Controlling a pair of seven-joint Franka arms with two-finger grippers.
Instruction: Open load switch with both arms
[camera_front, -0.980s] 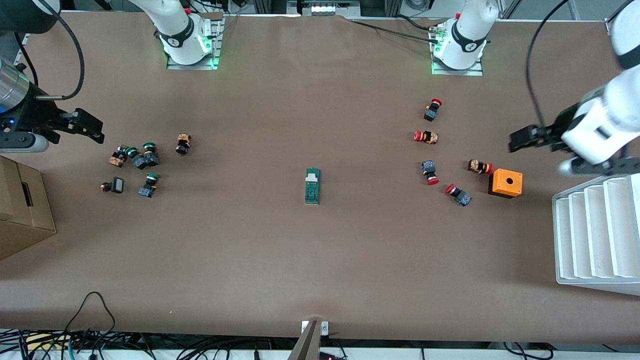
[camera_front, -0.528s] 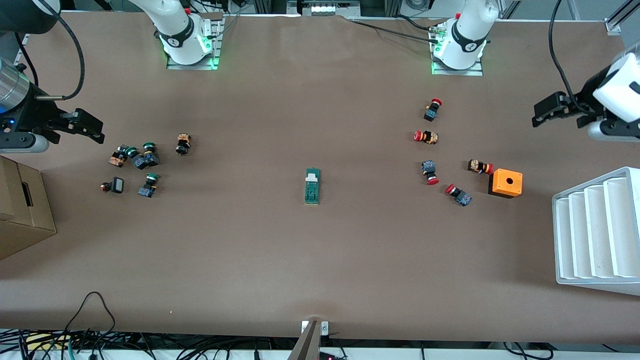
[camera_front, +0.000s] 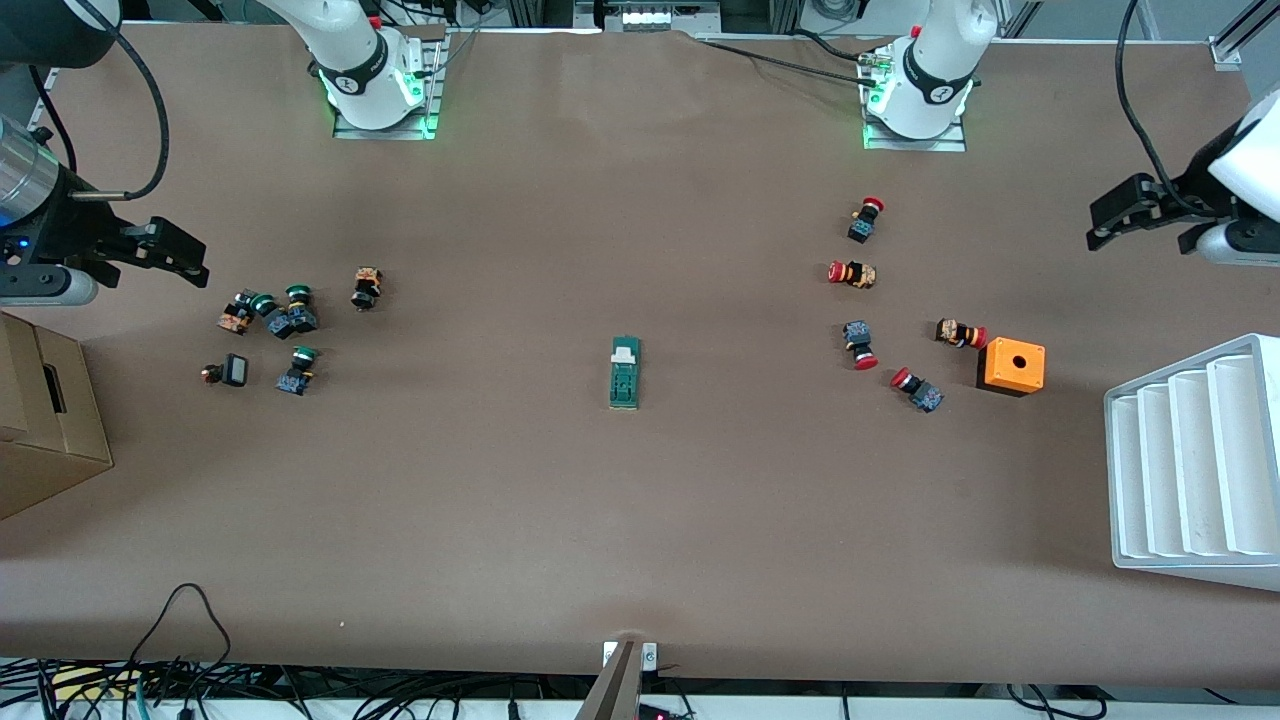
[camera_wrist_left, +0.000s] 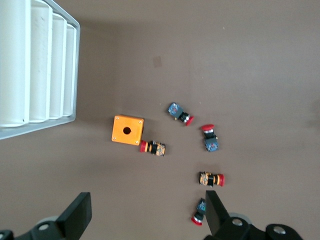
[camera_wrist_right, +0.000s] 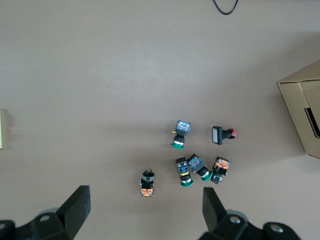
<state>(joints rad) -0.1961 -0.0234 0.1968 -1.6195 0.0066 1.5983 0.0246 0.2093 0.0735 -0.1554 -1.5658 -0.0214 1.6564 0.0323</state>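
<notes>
The load switch (camera_front: 625, 372), a slim dark-green block with a white tab, lies flat in the middle of the table, with neither gripper near it. Only a thin sliver of the load switch (camera_wrist_right: 1, 129) shows at the edge of the right wrist view. My left gripper (camera_front: 1110, 215) hangs open and empty over bare table at the left arm's end; in its wrist view the left gripper (camera_wrist_left: 147, 217) is over bare table beside the red buttons. My right gripper (camera_front: 185, 255) waits open and empty at the right arm's end, and the right gripper (camera_wrist_right: 145, 210) is over table beside the green-capped buttons.
Several red-capped buttons (camera_front: 859, 344) and an orange cube (camera_front: 1011, 366) lie toward the left arm's end, beside a white ribbed rack (camera_front: 1190, 460). Several green-capped buttons (camera_front: 280, 315) and a cardboard box (camera_front: 40, 420) sit toward the right arm's end.
My left gripper has drawn back from beside the orange cube toward the table's end and the arm bases, still open. The right arm and the load switch have not moved.
</notes>
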